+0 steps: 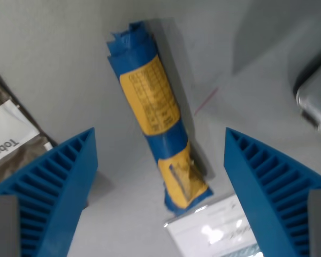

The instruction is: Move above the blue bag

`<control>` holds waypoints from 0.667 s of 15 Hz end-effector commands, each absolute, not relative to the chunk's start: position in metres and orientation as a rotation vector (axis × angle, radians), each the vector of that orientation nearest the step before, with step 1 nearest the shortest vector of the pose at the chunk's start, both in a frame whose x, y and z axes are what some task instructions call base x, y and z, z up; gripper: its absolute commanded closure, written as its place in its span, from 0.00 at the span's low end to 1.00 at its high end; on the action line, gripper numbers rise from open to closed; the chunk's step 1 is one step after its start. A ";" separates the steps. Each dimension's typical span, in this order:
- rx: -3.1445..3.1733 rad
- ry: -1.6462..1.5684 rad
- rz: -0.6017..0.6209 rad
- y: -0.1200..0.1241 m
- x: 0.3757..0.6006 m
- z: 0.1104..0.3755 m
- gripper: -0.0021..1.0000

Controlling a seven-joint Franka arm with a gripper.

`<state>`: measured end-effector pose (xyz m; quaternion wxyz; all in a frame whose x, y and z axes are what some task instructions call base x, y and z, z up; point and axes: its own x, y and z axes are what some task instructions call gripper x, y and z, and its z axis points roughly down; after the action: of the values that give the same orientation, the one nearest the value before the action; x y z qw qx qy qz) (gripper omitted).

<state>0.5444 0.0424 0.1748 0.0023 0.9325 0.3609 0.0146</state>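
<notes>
The fingers (160, 176) stand wide apart and empty, the blue bag (158, 115) lying on the grey worktop (59, 59) between them, tilted, its lower end near a white packet (214, 230); the hover looks nearly reached; only slight centring seems left.

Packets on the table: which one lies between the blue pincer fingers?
The blue bag with yellow labels; the brown packet and the white packet sit at the edges.
</notes>
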 end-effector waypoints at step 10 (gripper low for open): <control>2.829 1.321 0.034 0.048 0.556 0.164 0.00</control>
<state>0.5481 0.0454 0.1656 0.0020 0.9161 0.4007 0.0153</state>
